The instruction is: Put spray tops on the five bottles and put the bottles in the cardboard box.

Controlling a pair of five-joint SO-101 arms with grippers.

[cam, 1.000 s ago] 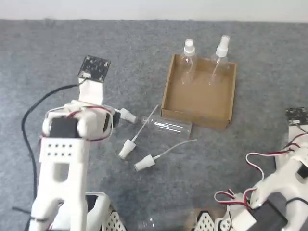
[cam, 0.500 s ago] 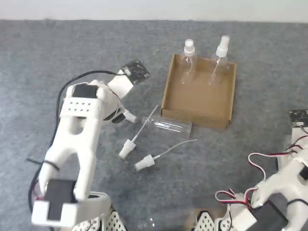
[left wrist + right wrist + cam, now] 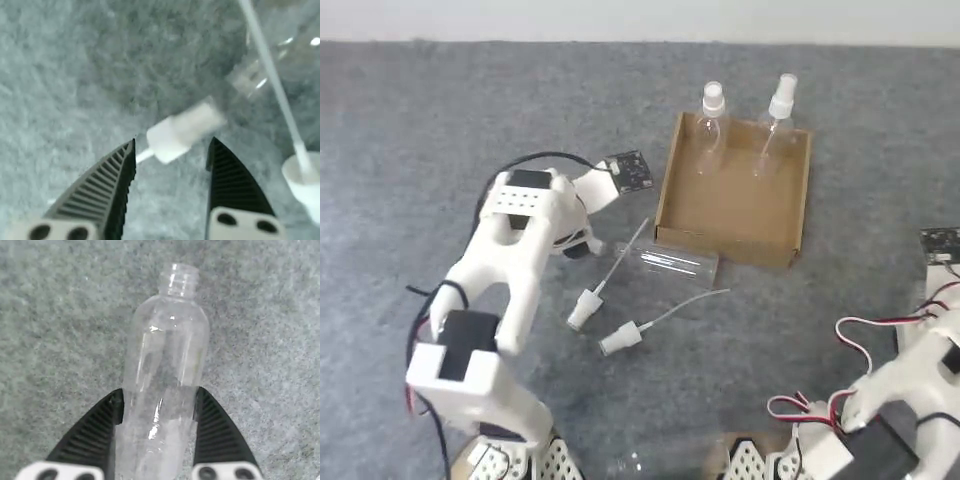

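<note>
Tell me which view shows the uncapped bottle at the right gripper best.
The right wrist view: the uncapped bottle sits close up in the right gripper, open threaded neck plain. The high view has it hidden by the right arm at its right edge. The left wrist view faces a spray top instead.
</note>
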